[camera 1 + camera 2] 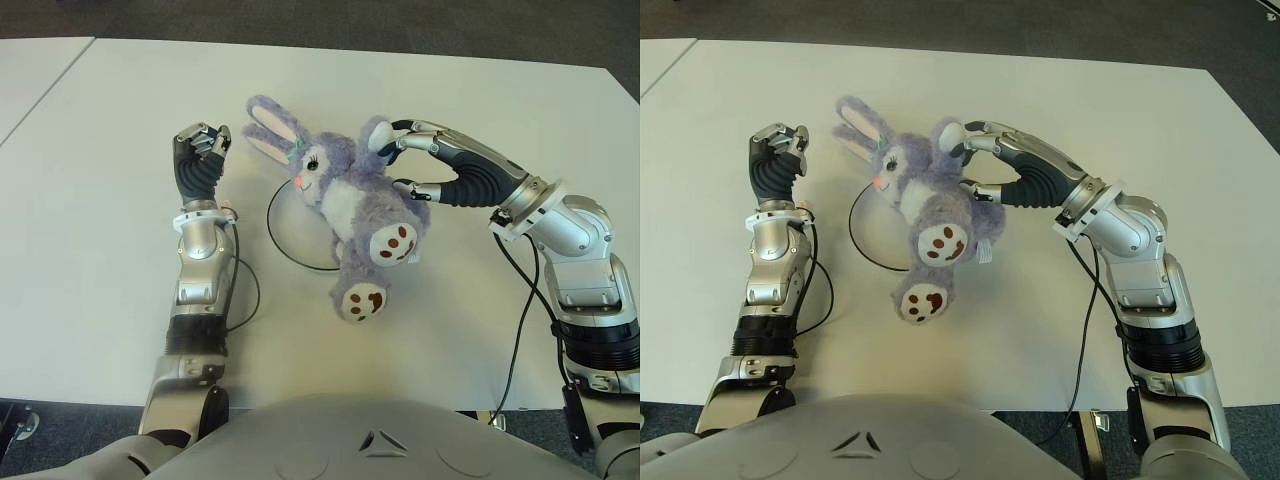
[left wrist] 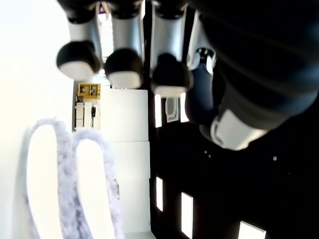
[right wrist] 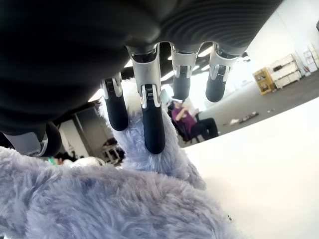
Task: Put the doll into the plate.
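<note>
The doll (image 1: 345, 195) is a purple plush rabbit with long ears, a white belly and brown-spotted soles. It lies tilted over the plate (image 1: 272, 228), which shows as a thin dark ring on the white table (image 1: 100, 250). The doll hides the ring's right half, and I cannot tell whether the two touch. My right hand (image 1: 400, 158) comes in from the right and is open at the doll's upper body, with fingers (image 3: 154, 129) extended beside its raised arm. My left hand (image 1: 202, 150) stands left of the rabbit's ears (image 2: 75, 179), curled and holding nothing.
A second white table (image 1: 30, 70) adjoins at the far left. Black cables (image 1: 245, 290) run along both forearms. The table's near edge (image 1: 420, 400) lies just before my body. A seated person (image 3: 192, 122) shows far off in the right wrist view.
</note>
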Motion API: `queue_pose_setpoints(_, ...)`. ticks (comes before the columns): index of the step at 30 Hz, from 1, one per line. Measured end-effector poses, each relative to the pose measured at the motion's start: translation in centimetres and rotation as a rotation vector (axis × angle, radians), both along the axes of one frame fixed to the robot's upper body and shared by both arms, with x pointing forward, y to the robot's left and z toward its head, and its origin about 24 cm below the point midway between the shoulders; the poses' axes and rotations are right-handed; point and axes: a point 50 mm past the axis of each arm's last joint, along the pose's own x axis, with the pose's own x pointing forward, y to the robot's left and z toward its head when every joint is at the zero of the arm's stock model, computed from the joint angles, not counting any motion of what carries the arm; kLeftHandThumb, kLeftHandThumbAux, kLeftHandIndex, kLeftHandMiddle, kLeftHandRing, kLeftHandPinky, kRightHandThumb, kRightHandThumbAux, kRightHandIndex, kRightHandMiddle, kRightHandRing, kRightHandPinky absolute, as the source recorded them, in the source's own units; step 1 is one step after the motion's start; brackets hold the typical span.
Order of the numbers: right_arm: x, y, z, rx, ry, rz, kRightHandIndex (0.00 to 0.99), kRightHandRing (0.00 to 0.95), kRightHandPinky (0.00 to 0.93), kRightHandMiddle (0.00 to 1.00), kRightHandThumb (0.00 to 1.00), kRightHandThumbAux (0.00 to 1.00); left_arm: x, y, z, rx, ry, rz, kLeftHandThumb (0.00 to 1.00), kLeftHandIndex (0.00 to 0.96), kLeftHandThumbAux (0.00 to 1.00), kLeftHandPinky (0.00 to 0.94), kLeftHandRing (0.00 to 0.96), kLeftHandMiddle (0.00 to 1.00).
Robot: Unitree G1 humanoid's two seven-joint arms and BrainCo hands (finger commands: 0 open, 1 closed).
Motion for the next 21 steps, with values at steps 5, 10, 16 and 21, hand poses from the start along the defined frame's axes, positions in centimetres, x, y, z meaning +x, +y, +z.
queue_pose_setpoints(5, 0.0, -0.1, 0.0, -0.001, -0.004, -0.002, 0.000, 0.000, 0.035, 0.000, 0.452, 0.323, 0.0, -0.1, 0.0, 0.000, 0.000, -0.003, 0.712, 0.442, 0.705, 0.873, 0.885, 0.880)
queue_pose_setpoints(10, 0.0, -0.4, 0.3, 0.000, -0.006, -0.013, 0.000, 0.000, 0.055, 0.000, 0.502, 0.335, 0.0, -0.1, 0.0, 0.000, 0.000, -0.004, 0.711, 0.442, 0.705, 0.870, 0.885, 0.879)
queue_pose_setpoints(16, -0.2, -1.0, 1.2, 0.019, -0.023, -0.069, 0.000, 0.010, 0.122, 0.000, 0.582, 0.339, 0.0, -0.1, 0.0, 0.000, -0.001, -0.004, 0.711, 0.442, 0.705, 0.872, 0.884, 0.880)
queue_pose_setpoints(21, -0.1, -2.1, 1.9, 0.088, 0.004, -0.082, 0.000, 0.036, 0.138, 0.001, 0.582, 0.349, 0.0, -0.1, 0.0, 0.000, -0.002, -0.005, 0.711, 0.442, 0.705, 0.871, 0.885, 0.879)
